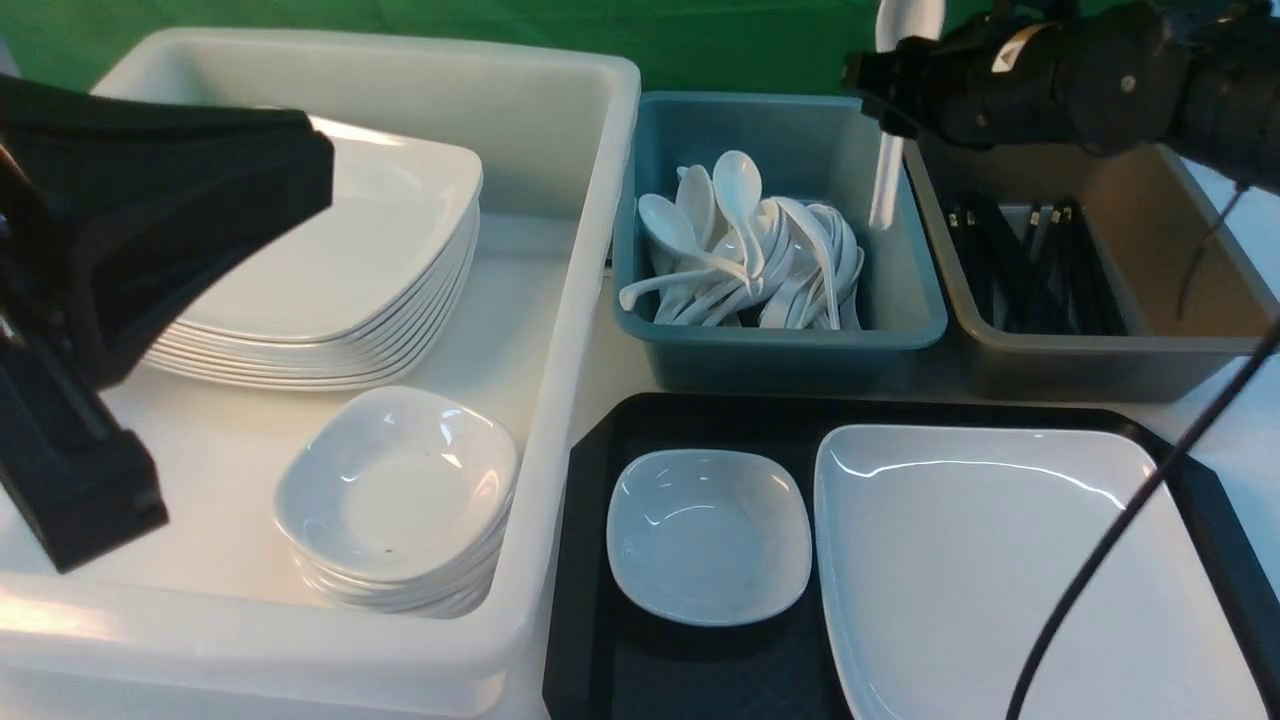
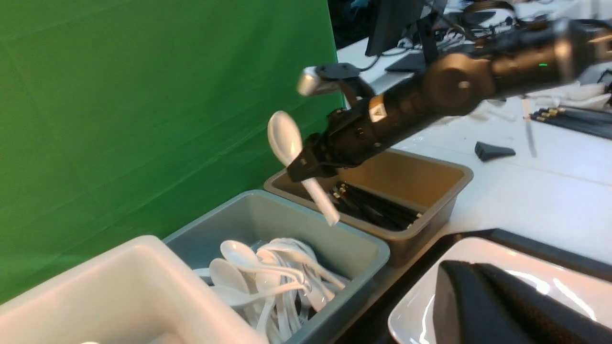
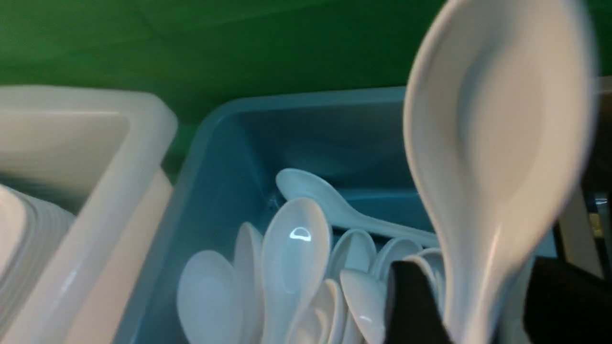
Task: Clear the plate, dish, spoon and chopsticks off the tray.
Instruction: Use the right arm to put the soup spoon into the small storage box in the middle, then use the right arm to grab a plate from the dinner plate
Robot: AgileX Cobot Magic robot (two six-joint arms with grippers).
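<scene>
I am on the spoon [image 1: 885, 185], upright between the right claw [image 2: 311, 169] jaws above the teal bin [image 1: 780, 338], grip or release I cannot tell; next it must drop in

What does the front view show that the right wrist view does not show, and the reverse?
Only the front view: the black tray with the dish and the plate on it, and the grey bin holding chopsticks. Only the right wrist view: the hollow face of the spoon, close and blurred, between the dark fingers of the right gripper. Both: the teal bin with its pile of spoons, and the rim of the white tub.
</scene>
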